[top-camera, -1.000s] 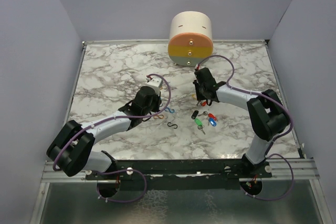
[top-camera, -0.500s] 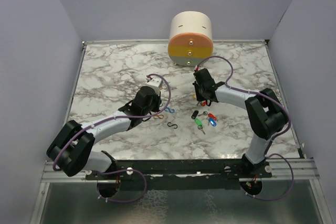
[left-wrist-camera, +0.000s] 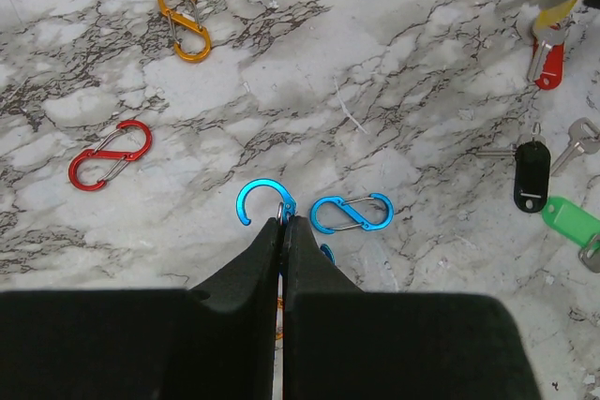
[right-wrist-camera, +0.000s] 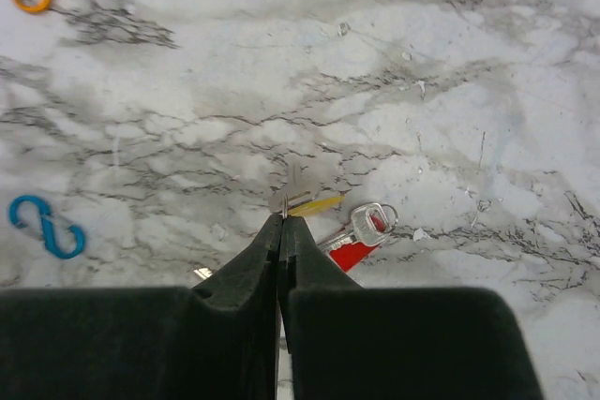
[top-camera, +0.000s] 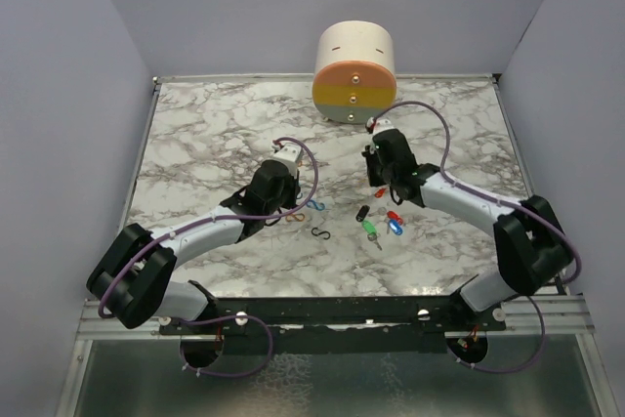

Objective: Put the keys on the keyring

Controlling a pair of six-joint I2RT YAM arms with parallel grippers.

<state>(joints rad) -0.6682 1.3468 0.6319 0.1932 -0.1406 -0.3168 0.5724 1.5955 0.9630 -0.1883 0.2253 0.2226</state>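
My left gripper [left-wrist-camera: 283, 222] is shut on a blue hook-shaped clip [left-wrist-camera: 255, 201] with a small metal ring at its tip, low over the marble table [top-camera: 195, 144]. My right gripper [right-wrist-camera: 281, 219] is shut on the ring of the yellow key [right-wrist-camera: 317, 204], which is held just above the table. A red key [right-wrist-camera: 361, 243] lies right below it. In the left wrist view the red key [left-wrist-camera: 549, 63], black key [left-wrist-camera: 530, 175] and green key [left-wrist-camera: 570, 217] lie at the right. From above, the key cluster [top-camera: 379, 222] lies just on the near side of the right gripper [top-camera: 379, 187].
Loose S-shaped clips lie about: orange [left-wrist-camera: 183, 22], red [left-wrist-camera: 110, 155], blue [left-wrist-camera: 352, 214] and a black one [top-camera: 320, 233]. A cream cylinder with orange, yellow and green bands [top-camera: 354, 70] stands at the back edge. Grey walls enclose the table.
The right arm's elbow has swung out to the right and its gripper has shifted slightly back and right with the yellow key. The left arm has not moved.
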